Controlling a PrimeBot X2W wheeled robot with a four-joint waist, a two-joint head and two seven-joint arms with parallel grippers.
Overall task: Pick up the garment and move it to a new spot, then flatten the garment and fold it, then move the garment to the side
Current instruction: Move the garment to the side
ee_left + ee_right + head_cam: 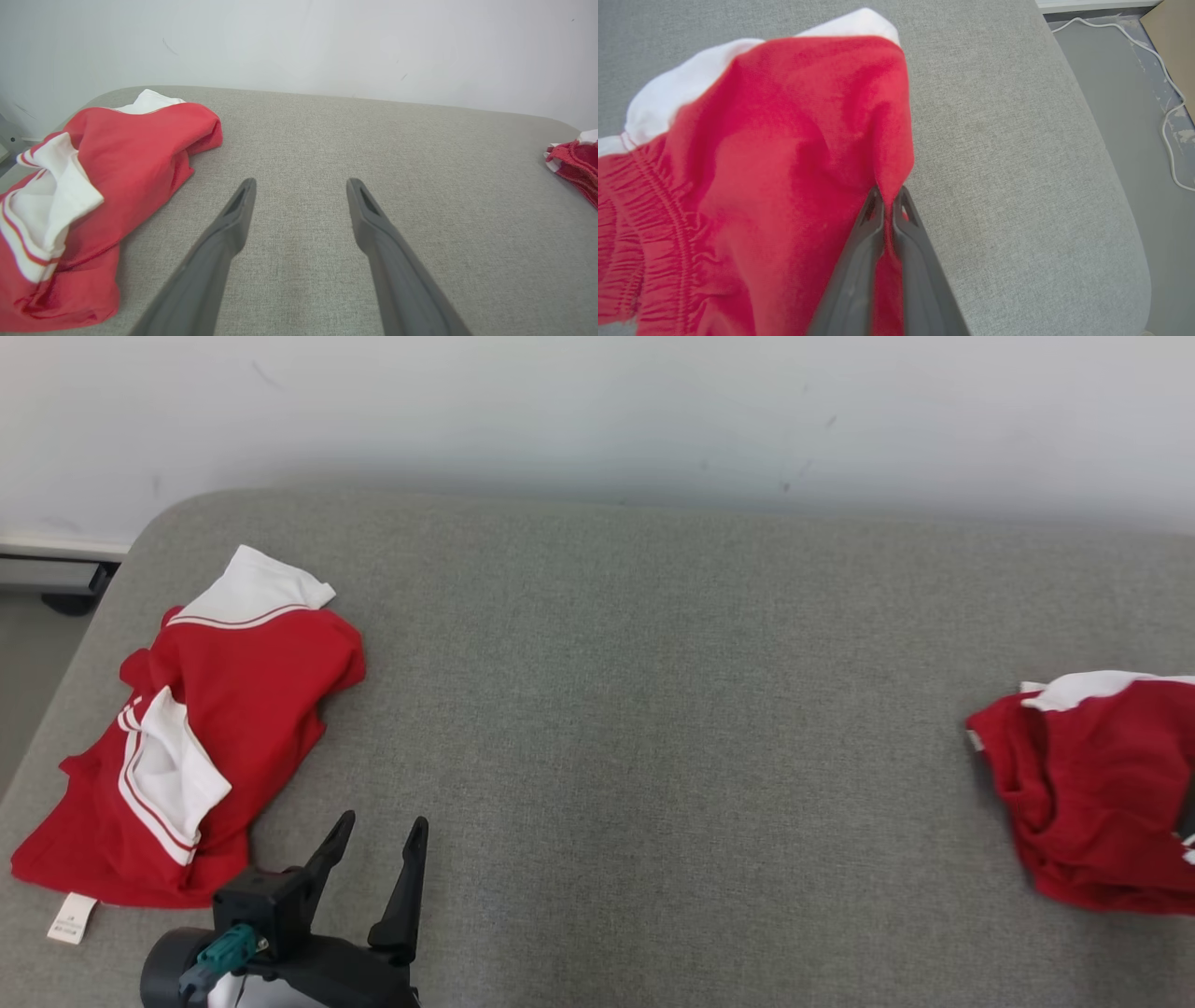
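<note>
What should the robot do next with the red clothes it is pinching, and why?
Probably lift the right gripper a little and carry the red garment toward the bare middle of the grey cushion. Its fingers are shut on a fold of the cloth, which lies bunched by the cushion's right edge; the left gripper is open and holds nothing.

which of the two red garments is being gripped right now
The right-hand garment, pinched by the right gripper; the left-hand garment lies untouched beside the open left gripper.

No legible text (print on white tag [72, 917] too small)
</note>
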